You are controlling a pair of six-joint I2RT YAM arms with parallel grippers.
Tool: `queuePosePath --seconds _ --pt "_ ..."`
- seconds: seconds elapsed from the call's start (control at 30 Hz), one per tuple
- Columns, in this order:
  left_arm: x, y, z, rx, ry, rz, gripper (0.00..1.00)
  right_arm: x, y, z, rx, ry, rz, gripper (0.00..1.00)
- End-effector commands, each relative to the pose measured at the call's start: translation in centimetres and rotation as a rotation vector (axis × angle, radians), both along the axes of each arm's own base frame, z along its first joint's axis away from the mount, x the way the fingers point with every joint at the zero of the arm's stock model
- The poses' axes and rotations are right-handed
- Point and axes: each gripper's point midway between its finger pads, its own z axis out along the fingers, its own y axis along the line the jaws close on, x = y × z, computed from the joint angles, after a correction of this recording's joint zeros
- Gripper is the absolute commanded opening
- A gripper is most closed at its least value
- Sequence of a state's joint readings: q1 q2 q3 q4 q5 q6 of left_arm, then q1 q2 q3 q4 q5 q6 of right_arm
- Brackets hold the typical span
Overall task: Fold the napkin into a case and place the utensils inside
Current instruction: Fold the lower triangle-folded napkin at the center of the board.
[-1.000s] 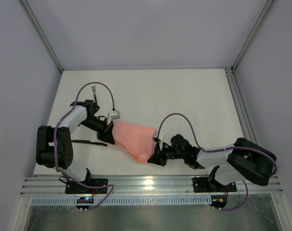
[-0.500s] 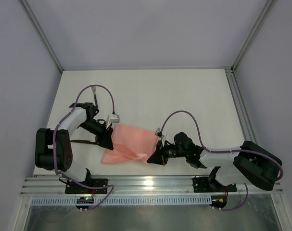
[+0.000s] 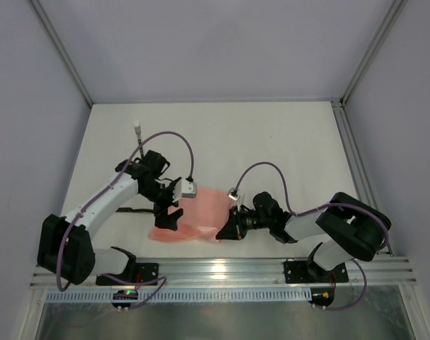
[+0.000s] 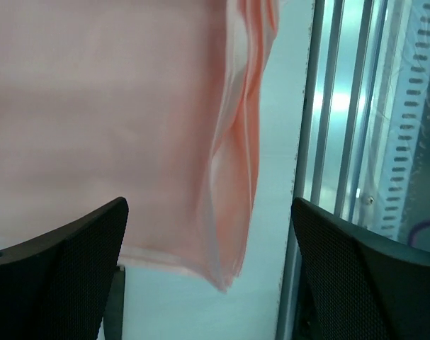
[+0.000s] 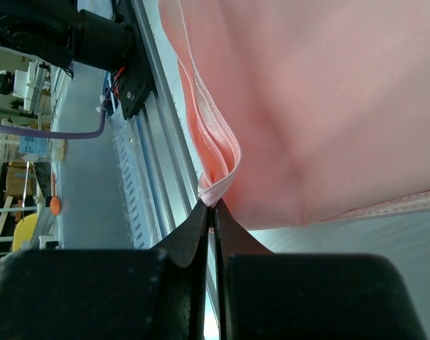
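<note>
One napkin (image 3: 202,211), edge pinched in right jaws, under spread left jaws

Table (image 3: 236,134) beyond napkin (image 3: 200,216) open; rail (image 3: 222,269) blocks near side.

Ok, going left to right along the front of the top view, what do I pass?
First the left arm's elbow → napkin → right claw, pinching the napkin's corner → right arm's elbow.

Wide-open left claw (image 4: 207,276) hovers over the folded napkin (image 4: 108,113).
</note>
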State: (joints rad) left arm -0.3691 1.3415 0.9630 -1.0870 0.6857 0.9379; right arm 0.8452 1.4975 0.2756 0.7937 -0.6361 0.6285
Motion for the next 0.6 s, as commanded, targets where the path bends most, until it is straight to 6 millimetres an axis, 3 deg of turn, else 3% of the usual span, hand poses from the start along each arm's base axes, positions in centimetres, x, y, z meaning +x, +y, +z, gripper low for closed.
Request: queuePosePath --seconds 0.0,0.13,0.33,0.43,0.57 --pt "0.4 -1.7 -1.6 0.036 -0.119 -0.017 0.99 1.0 0.7 1.9 0.105 -0.014 -0.014 0.04" --pt "0.6 -4.2 -2.4 0.024 -0.218 -0.08 0.99 0.8 0.6 1.3 0.104 0.02 -0.02 0.04" --pt "-0.2 -5.9 -4.0 0.06 -0.236 -0.162 0.99 0.9 0.7 0.4 0.104 0.039 -0.029 0.04" --pt "-1.6 -6.2 -4.4 0.072 -0.211 -0.211 0.99 1.0 0.7 0.3 0.108 0.042 -0.04 0.04" --pt "-3.6 -5.3 -6.0 0.13 -0.224 -0.262 0.99 1.6 0.8 0.3 0.112 0.047 -0.07 0.04"
